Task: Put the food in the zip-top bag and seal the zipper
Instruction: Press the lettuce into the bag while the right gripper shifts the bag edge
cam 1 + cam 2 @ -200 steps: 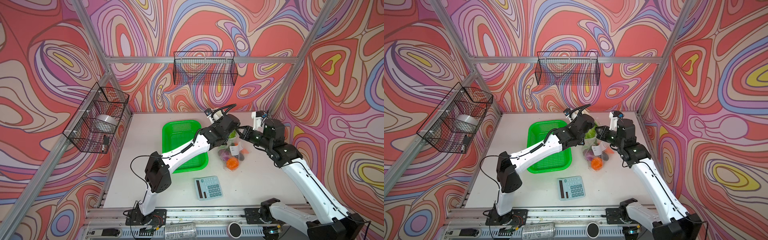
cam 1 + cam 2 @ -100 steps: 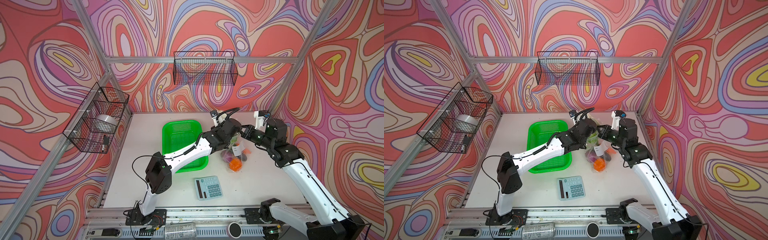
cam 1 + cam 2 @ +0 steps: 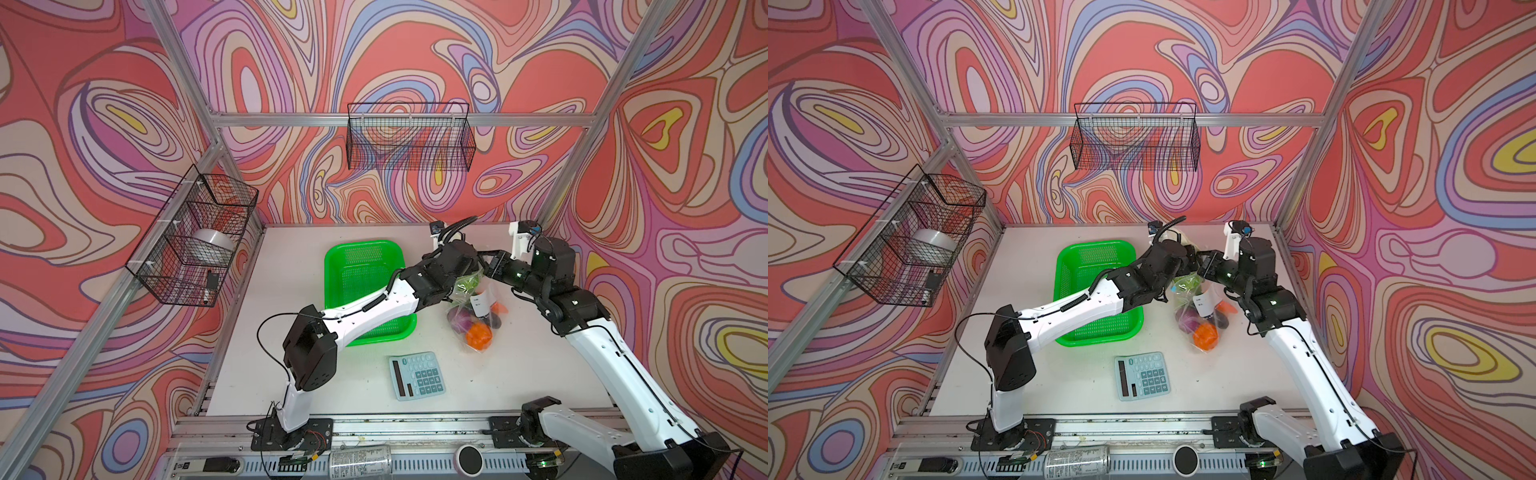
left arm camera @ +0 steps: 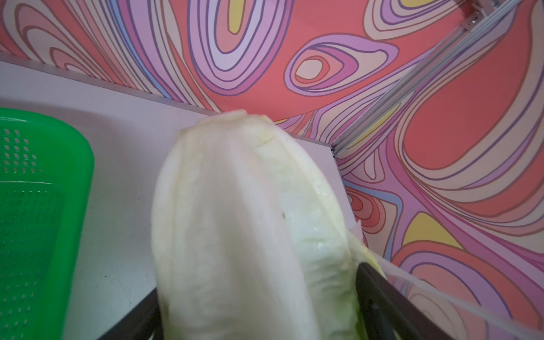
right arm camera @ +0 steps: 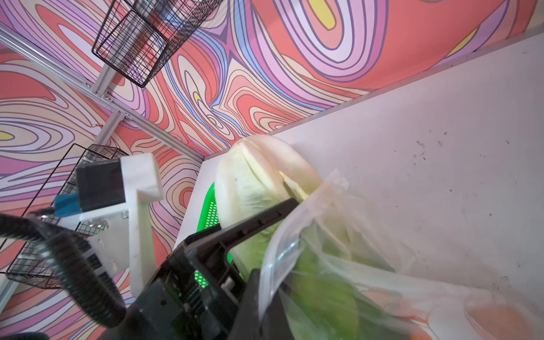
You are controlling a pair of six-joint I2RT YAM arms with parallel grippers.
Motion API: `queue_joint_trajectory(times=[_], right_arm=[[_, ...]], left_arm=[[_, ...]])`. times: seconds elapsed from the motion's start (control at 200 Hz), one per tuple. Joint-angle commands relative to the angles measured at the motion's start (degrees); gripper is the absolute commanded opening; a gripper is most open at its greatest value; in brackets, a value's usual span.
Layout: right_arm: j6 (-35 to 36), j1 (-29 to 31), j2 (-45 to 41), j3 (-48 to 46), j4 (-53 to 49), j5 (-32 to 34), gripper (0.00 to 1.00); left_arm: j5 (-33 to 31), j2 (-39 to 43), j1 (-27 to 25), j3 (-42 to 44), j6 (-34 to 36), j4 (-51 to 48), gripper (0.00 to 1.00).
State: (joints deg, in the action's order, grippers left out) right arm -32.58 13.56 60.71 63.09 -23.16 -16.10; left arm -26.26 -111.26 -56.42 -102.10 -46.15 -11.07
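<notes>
The clear zip-top bag [image 3: 473, 309] [image 3: 1200, 309] hangs at the right of the table. Inside it I see an orange pumpkin [image 3: 478, 334], a purple onion [image 3: 459, 320], a carrot [image 3: 498, 307] and green leaves. My right gripper [image 5: 259, 282] [image 3: 488, 266] is shut on the bag's mouth edge, by the zipper strip [image 5: 276, 257]. The slider is not in sight. The white-green napa cabbage [image 4: 235, 220] [image 5: 253, 176] stands leaf end down in the bag's mouth. My left gripper [image 4: 257, 279] is open, one finger on each side of the cabbage.
The green plastic basket [image 3: 365, 249] [image 3: 1096, 245] lies left of the bag, under my left arm. A teal calculator [image 3: 417, 375] lies near the front edge. Wire baskets hang on the back wall [image 3: 409, 137] and the left wall [image 3: 195, 237].
My left gripper's jaws have spread apart around the cabbage. My left wrist and the bag have shifted slightly to the right. The right gripper keeps its hold on the bag.
</notes>
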Motion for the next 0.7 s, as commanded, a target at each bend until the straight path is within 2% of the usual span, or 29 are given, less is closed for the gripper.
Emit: queue_joint_trajectory(times=[0.0, 0.361, 0.406, 0.506, 0.571, 0.651, 0.691], right_arm=[[3.05, -0.11, -1.64, 0.06, 3.52, -1.05, 0.0], [3.57, -0.2, -2.9, -2.29, 5.08, -1.74, 0.0], [3.51, -0.19, -3.09, -2.81, 5.53, -2.05, 0.0], [3.57, -0.2, -3.22, -3.68, 6.36, -2.53, 0.0], [3.87, -0.2, -3.39, -4.11, 6.61, -2.6, 0.0], [4.64, -0.2, -3.72, -4.93, 7.38, -2.88, 0.0], [5.15, -0.2, -3.77, -5.61, 8.19, -3.42, 0.0]], left_arm=[[4.4, 4.69, -0.84, 1.7, 3.67, 4.28, 0.9], [4.05, 6.94, 0.16, 4.16, 4.05, 6.68, 0.91], [4.66, 6.94, 0.47, 4.92, 3.67, 7.82, 0.83], [5.74, 6.43, 0.96, 5.82, 3.33, 9.05, 0.54], [5.66, 5.85, 1.17, 5.44, 3.32, 8.44, 0.46], [5.14, 5.46, 1.39, 5.42, 3.74, 8.03, 0.32], [5.04, 5.49, 1.4, 5.51, 4.01, 7.92, 0.29]])
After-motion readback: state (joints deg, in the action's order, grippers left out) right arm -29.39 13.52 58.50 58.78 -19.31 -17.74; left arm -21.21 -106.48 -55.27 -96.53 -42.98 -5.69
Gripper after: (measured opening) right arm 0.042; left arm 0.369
